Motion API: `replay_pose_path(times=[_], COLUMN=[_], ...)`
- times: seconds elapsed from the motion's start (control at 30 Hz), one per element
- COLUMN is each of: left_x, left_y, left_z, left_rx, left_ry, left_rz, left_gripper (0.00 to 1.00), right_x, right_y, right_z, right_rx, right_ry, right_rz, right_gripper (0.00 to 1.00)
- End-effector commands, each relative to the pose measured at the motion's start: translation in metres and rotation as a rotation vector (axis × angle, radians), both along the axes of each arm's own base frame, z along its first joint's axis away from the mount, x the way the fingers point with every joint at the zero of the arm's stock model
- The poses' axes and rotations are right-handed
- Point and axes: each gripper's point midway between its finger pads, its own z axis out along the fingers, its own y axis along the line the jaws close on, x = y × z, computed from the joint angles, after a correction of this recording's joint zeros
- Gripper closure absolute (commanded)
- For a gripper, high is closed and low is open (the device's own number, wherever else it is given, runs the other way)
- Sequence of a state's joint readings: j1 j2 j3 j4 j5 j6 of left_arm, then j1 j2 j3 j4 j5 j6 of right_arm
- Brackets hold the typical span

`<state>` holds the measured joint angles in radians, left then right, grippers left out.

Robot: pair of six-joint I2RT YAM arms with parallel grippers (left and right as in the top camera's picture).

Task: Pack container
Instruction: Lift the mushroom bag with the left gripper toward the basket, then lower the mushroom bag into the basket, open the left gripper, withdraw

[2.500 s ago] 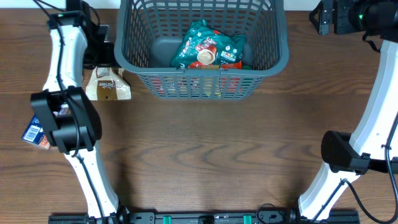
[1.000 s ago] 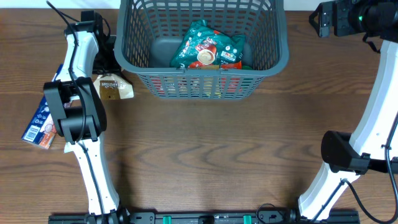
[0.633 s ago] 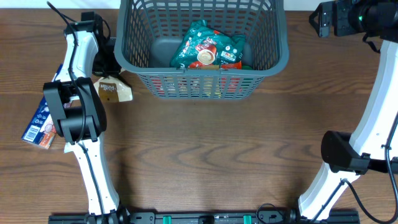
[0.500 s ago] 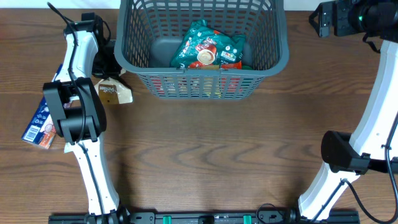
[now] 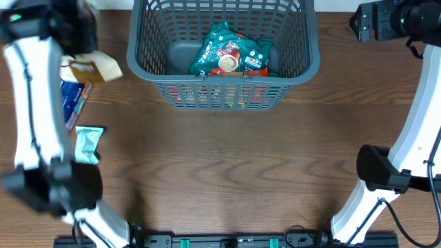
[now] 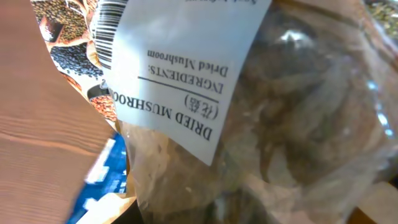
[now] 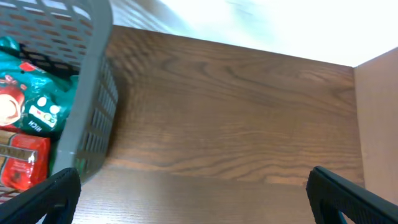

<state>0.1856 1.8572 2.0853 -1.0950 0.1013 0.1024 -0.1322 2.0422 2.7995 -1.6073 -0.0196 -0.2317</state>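
Your left pincer [image 5: 80, 54] holds the dried mushroom bag [image 6: 261, 124], light, crinkly and slippery, left of the container [image 5: 138, 65]; grip its crimped edge; right pincer [image 7: 193, 186] gapes wide.

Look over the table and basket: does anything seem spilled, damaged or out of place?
Nothing looks spilled or damaged. The basket stands upright with a green packet inside. A mushroom bag, a blue packet and a pale green packet are left of it, outside.
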Motion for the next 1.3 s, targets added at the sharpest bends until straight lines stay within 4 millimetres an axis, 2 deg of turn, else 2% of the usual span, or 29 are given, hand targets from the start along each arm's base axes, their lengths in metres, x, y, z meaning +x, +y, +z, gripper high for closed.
replay_pose_path(times=[0.0, 0.13, 0.17, 0.27, 0.37, 0.57, 0.7, 0.8, 0.87, 0.97, 1.1, 1.27], left_x=[-0.016, -0.036, -0.04, -0.045, -0.042, -0.016, 0.026, 0.057, 0.073, 0.087, 0.091, 0.089], left_y=[-0.012, -0.045, -0.056, -0.088, -0.12, -0.178, -0.206, -0.217, -0.224, -0.234, -0.243, -0.247], left_z=[0.046, 0.088, 0.097, 0.116, 0.127, 0.138, 0.142, 0.121, 0.092, 0.038, -0.03, -0.083], left_rx=[0.029, 0.15, 0.184, 0.265, 0.339, 0.517, 0.607, 0.599, 0.576, 0.521, 0.473, 0.436], left_ry=[-0.105, -0.201, -0.224, -0.289, -0.351, -0.484, -0.602, -0.612, -0.569, -0.459, -0.294, -0.163], left_rz=[-0.037, -0.227, -0.287, -0.437, -0.578, -0.832, -0.89, -0.9, -0.928, -0.972, -1.031, -1.07], left_gripper=[0.94, 0.94, 0.95, 0.94, 0.94, 0.94, 0.94, 0.94, 0.94, 0.94, 0.94, 0.94], right_x=[-0.002, -0.008, -0.012, -0.021, -0.031, -0.049, -0.056, -0.056, -0.056, -0.056, -0.055, -0.054], right_y=[-0.024, -0.055, -0.068, -0.093, -0.118, -0.144, -0.15, -0.15, -0.15, -0.15, -0.149, -0.148], right_z=[-0.003, -0.003, -0.003, -0.003, -0.003, -0.008, -0.011, -0.011, -0.011, -0.011, -0.01, -0.01], right_rx=[0.017, 0.063, 0.084, 0.125, 0.153, 0.154, 0.159, 0.159, 0.159, 0.159, 0.166, 0.17], right_ry=[0.007, -0.005, -0.011, -0.021, -0.029, -0.006, 0.012, 0.013, 0.013, 0.012, 0.009, 0.006], right_rz=[-0.096, -0.219, -0.275, -0.384, -0.464, -0.534, -0.554, -0.554, -0.554, -0.554, -0.548, -0.544], right_gripper=[0.01, 0.01, 0.01, 0.01, 0.01, 0.01, 0.01, 0.01, 0.01, 0.01, 0.01, 0.01])
